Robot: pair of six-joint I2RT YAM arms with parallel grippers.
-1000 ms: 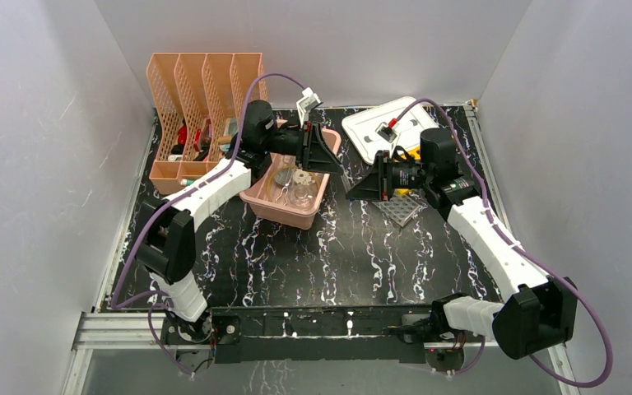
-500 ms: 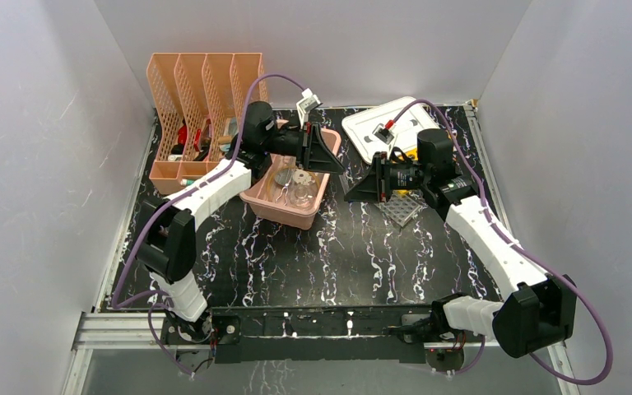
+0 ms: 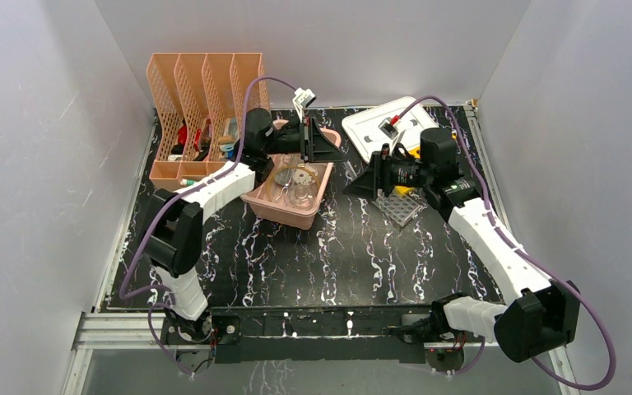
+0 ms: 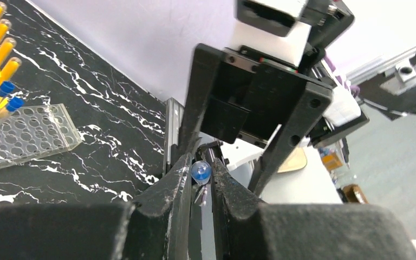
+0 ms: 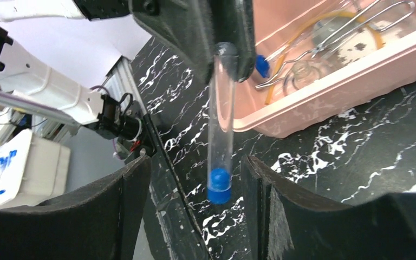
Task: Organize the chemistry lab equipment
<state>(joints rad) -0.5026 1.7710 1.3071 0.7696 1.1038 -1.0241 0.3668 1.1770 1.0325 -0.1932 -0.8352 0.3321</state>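
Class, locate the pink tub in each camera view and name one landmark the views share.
Top external: pink tub near the centre, slightly left.
Left wrist: not in it.
Right wrist: upper right, near wall showing.
Shared landmark: black marbled table.

No readable text, no labels, no brands, no numbers in any view

The top camera looks steeply down from over the table's (image 3: 354, 247) near edge and takes in everything. The wrist cameras sit close and face each other: the left one sees the right gripper (image 4: 222, 168), the right one sees the left gripper (image 5: 225, 54), and both show the tube (image 5: 219, 124).
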